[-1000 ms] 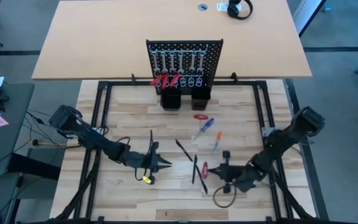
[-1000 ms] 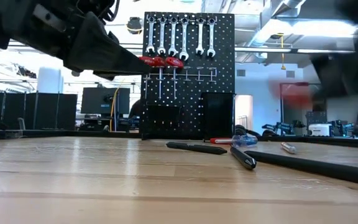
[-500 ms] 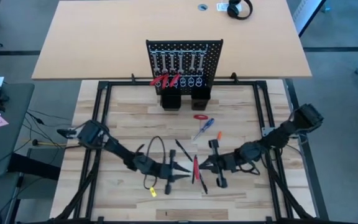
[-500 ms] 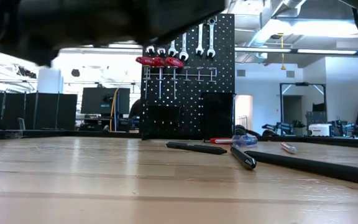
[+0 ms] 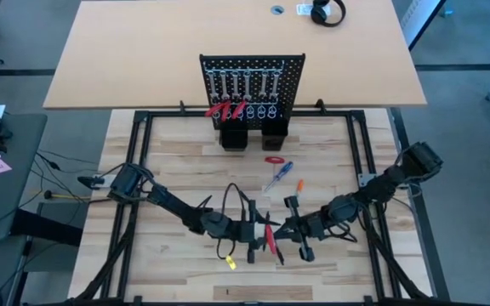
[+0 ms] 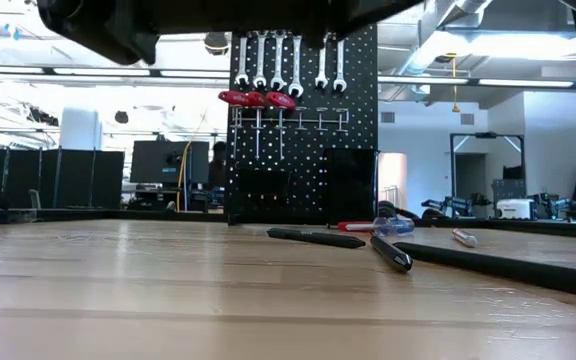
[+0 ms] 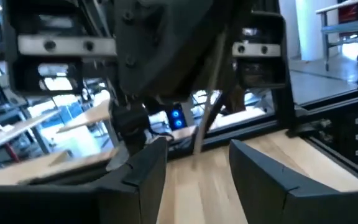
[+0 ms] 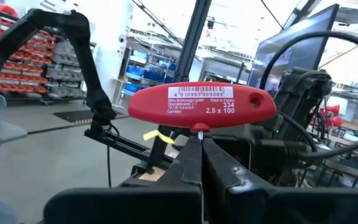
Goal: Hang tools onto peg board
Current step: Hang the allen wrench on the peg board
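Note:
The peg board (image 5: 252, 85) stands upright at the table's far middle. Silver wrenches (image 6: 288, 62) and red-handled keys (image 6: 258, 98) hang on it. Near the table's front middle my right gripper (image 5: 282, 234) is shut on a red T-handled key (image 8: 197, 104). The key's handle (image 5: 270, 238) lies just beyond the fingertips, toward my left gripper. My left gripper (image 5: 255, 234) faces it from the table's left, open (image 7: 197, 163), with nothing plainly between its fingers. My right gripper pinches the key's thin silver shaft (image 8: 199, 132) between its two fingers, right below the red handle. The fingers come about level from the table's right and lie along the shaft, which is hidden between them. The handle stands crosswise beyond the fingertips, clear of the table.
On the table between the grippers and the board lie a blue-handled screwdriver (image 5: 277, 176), an orange-handled one (image 5: 296, 194), a small red piece (image 5: 274, 159) and thin black sticks (image 6: 316, 238). Two black holders (image 5: 234, 136) stand at the board's foot.
My left gripper has travelled toward the table's right edge, close up to my right gripper. My right gripper has carried the red-handled key toward the table's left, so the two grippers now face each other near the front middle.

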Tool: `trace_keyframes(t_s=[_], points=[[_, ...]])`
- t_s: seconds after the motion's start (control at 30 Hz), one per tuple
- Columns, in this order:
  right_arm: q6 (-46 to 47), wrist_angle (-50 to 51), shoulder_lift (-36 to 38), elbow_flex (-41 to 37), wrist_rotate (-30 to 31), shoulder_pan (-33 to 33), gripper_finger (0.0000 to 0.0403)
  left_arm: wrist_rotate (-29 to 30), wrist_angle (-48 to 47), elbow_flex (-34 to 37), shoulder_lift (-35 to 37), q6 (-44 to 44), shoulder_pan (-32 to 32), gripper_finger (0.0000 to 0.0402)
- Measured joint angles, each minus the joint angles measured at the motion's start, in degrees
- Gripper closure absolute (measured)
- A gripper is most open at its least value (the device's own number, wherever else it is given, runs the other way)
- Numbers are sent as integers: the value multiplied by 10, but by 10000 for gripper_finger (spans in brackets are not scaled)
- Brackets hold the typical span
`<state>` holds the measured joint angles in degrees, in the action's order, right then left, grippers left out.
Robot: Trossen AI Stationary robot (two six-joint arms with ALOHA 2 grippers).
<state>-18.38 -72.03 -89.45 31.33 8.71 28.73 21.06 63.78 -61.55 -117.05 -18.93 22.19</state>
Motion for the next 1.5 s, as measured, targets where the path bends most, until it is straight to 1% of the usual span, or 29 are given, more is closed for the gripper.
trace_keyframes(t_s=[0.13,0.23,0.37,0.5,0.53,0.6,0.67,0.77,0.9,1.03,1.13,1.23,1.33,1.4,1.5], points=[[-1,1,0,0,0,1,401,-1,1,-15,0,-23,4,246],[-1,9,0,0,0,1,401,-4,1,-21,0,-14,5,268],[2,17,0,0,1,1,401,-5,2,-24,0,-2,6,316],[4,29,1,1,2,1,401,-10,-3,-24,0,1,13,383],[5,31,1,1,1,1,400,-12,-7,-24,2,1,16,392],[5,39,1,1,1,2,394,-5,-31,-24,10,8,21,397],[11,47,2,1,2,1,386,27,-90,-24,31,8,28,399],[28,49,2,1,6,0,377,96,-176,-24,65,2,37,401],[46,49,2,1,12,0,369,159,-273,-24,106,3,48,401],[45,70,3,1,72,0,346,223,-351,-24,126,18,55,401],[44,110,7,1,109,0,310,275,-379,-24,127,7,61,401],[44,162,7,1,147,2,261,349,-405,-24,128,-6,67,401],[53,211,7,1,188,2,209,441,-417,-24,128,-46,74,401],[77,236,7,0,219,2,182,510,-419,-24,128,-79,79,401],[138,214,6,1,240,-5,161,610,-436,-24,128,-119,82,401]])
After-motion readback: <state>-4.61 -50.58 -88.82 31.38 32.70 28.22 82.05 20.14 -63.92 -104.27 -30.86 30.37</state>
